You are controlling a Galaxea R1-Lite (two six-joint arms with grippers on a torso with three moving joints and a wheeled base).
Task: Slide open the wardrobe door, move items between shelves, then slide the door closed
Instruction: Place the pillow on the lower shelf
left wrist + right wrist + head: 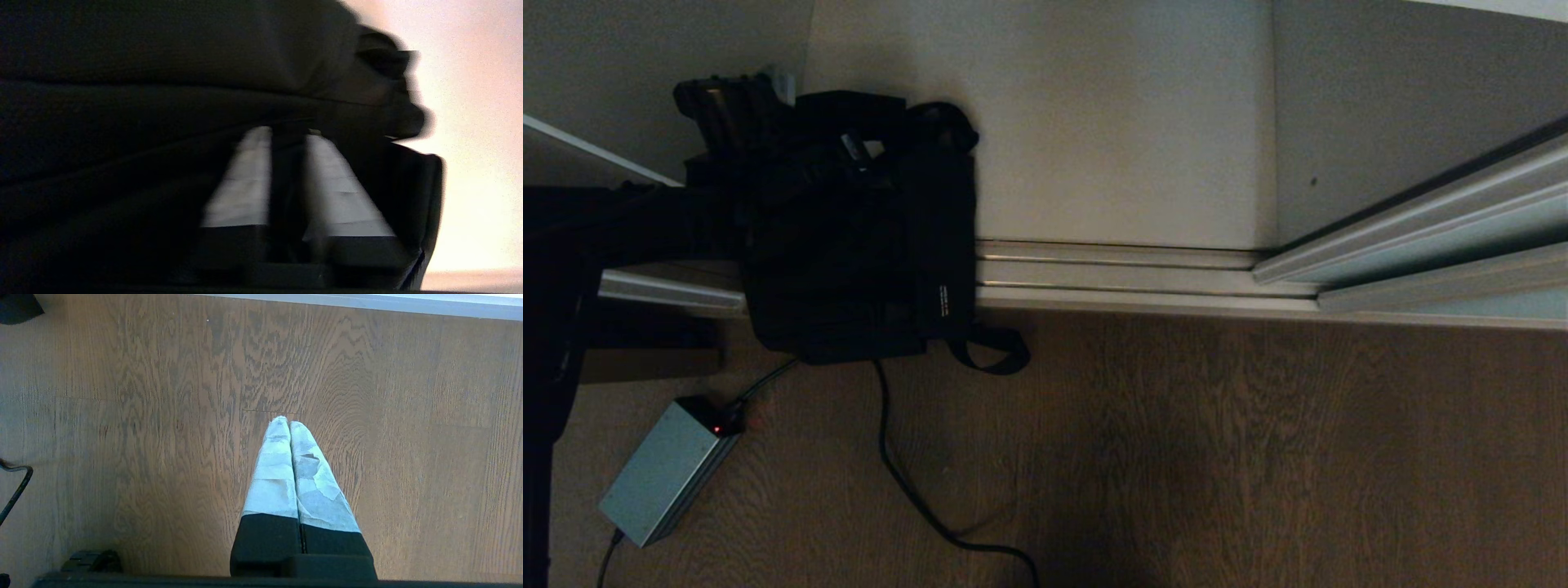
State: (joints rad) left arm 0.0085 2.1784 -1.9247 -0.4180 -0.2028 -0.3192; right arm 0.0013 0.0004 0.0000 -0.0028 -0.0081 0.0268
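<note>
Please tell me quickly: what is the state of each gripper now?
Left gripper: fingers slightly apart, pressed against the black bag; whether it grips the fabric cannot be told.
Right gripper: closed, empty, pointing at the wooden floor.

Dim; left wrist view perhaps motion-blurred.

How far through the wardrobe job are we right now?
Done: the sliding wardrobe door stands slid aside, leaving the white shelf exposed. In hand: the left gripper is at the black bag, fingers slightly apart with fabric between them; the bag overhangs the floor track. The right gripper hangs shut over the wood floor. Left: settling the bag and closing the door.
</note>
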